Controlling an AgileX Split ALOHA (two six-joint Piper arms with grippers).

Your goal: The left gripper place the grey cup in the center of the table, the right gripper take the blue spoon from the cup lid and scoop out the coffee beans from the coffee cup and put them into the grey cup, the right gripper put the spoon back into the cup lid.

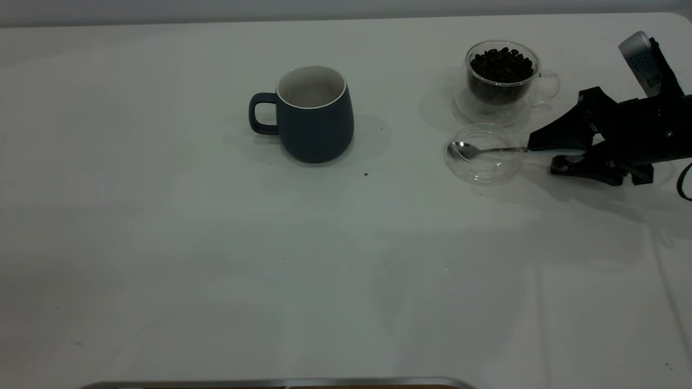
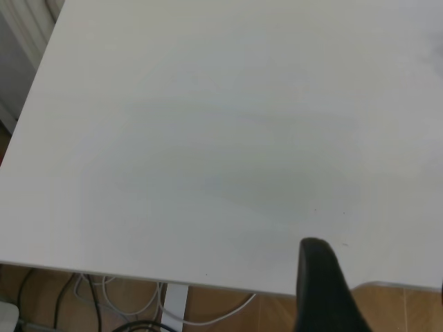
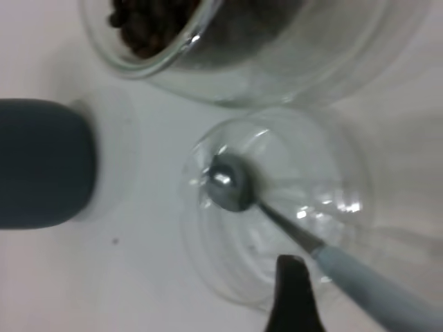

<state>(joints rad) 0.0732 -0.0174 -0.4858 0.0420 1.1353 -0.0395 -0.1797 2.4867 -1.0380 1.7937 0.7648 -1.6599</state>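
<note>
The white desk [image 1: 162,243] is bare but for the crockery. The right tool [image 1: 540,154] straddles the blue spoon [image 1: 486,150] handle, not visibly clamped; its bowl rests in the cup lid [image 1: 483,154] just ahead, the grey cup [image 1: 313,116] far beyond. A skewed pinch could flip the lid or knock the coffee cup [image 1: 503,75] alongside.

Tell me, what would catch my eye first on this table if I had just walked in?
Probably the grey cup, standing alone near the middle of the white table. Next, off to the right, the glass coffee cup heaped with dark coffee beans. Just in front of it the blue spoon lies with its bowl in the clear cup lid, and the black right hand is at its handle.
</note>
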